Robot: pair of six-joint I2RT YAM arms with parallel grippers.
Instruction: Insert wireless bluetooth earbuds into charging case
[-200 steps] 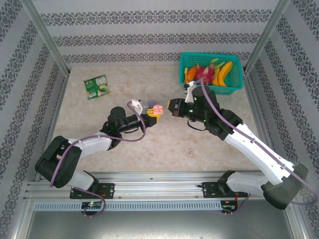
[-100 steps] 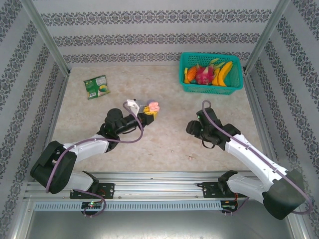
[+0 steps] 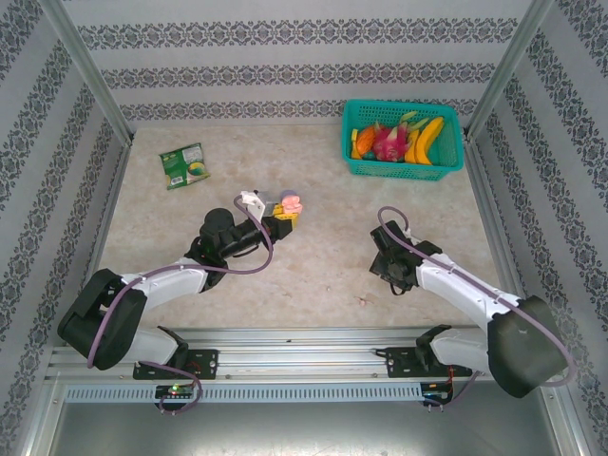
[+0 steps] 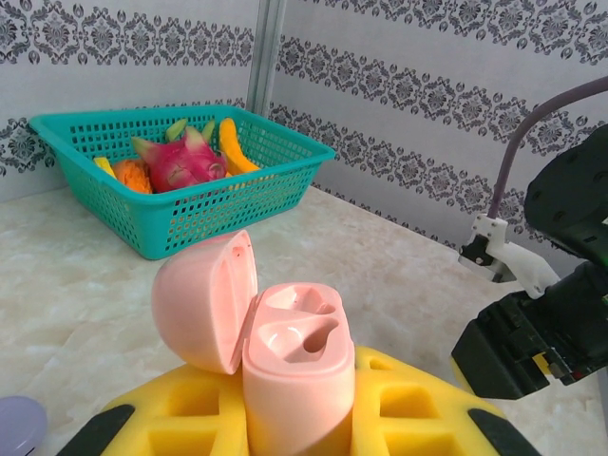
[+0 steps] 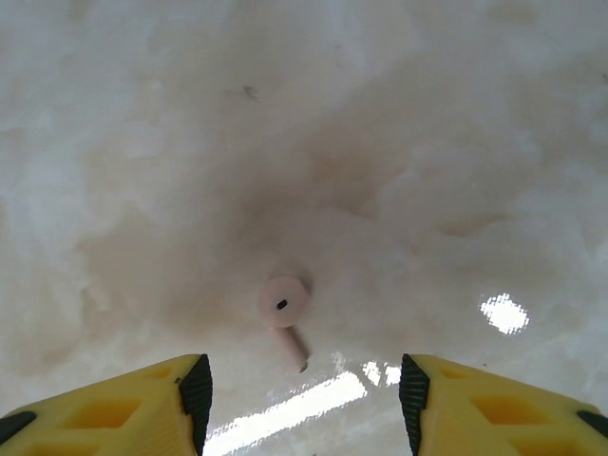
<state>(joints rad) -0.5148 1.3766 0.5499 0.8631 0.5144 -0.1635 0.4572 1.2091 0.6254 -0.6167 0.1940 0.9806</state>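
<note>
R gripper point(image 5: 304, 382) hangs open just behind the pink earbud point(image 5: 284, 306), centred btwn my jaws, stem pointing back at the wrist; L gripper point(image 4: 299, 423) clamps the open case point(image 4: 296, 347).

Left arm point(image 3: 166, 277) at 8 o'clock, right arm point(image 3: 465, 290) at 4: white link shells, black joints, purple cables point(image 4: 509, 157). Right gripper point(image 5: 304, 382) fingers point(image 5: 104, 404) yellow, black-tipped.
</note>
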